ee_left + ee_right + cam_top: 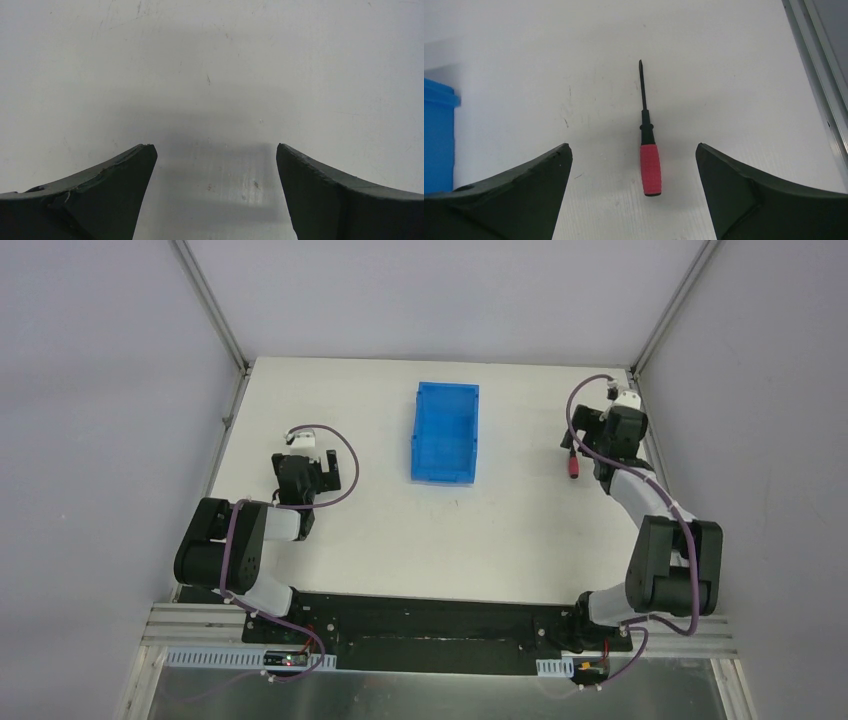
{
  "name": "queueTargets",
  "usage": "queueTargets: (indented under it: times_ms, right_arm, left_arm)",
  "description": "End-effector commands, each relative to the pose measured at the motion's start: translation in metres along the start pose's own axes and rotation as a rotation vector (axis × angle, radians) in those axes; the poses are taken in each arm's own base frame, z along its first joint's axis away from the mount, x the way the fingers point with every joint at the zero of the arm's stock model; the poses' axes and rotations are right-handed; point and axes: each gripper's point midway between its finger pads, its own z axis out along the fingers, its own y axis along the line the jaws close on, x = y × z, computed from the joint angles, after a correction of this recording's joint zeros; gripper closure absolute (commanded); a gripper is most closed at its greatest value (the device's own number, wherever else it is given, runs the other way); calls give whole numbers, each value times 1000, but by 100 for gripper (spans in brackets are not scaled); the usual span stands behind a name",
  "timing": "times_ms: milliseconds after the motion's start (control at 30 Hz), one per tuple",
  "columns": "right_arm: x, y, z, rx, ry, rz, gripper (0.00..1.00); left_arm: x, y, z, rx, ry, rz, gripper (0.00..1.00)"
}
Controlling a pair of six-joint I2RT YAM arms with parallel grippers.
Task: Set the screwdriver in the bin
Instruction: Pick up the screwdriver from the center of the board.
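While the right hand [632,146] hangs wide open and empty, the screwdriver [647,132] lies flat on the worktop [400,540] under its finger gap.
Red ribbed handle, black collar, thin black shaft pointing away; blue bin [419,430] well apart leftward. Left hand [215,146] wide open, empty.

My screwdriver [647,132] is a small, slim one with a red ribbed handle, a short black collar and a thin black shaft. It lies flat on the white table [520,530], close to the table's right edge, with the handle toward the near side and the tip pointing to the far side. My bin [445,430] is bright blue plastic, rectangular and low-walled. It sits upright and open-topped at the far middle of the table, its long side running near to far. The screwdriver lies outside the bin, well apart from it on its right.
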Motion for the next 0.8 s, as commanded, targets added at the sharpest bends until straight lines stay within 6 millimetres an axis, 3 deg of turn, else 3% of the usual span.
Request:
queueTargets:
  times_ms: [0,433,767]
  right_arm:
    - [2,-4,11,52,116,-2,2]
    - [23,-9,55,103,300,-6,2]
    - [45,-11,65,100,415,-31,2]
  left_arm:
    - [-13,3,0,-3,-45,-17,1]
    - [-14,3,0,-3,-47,-18,1]
    - [-14,3,0,-2,-47,-17,1]
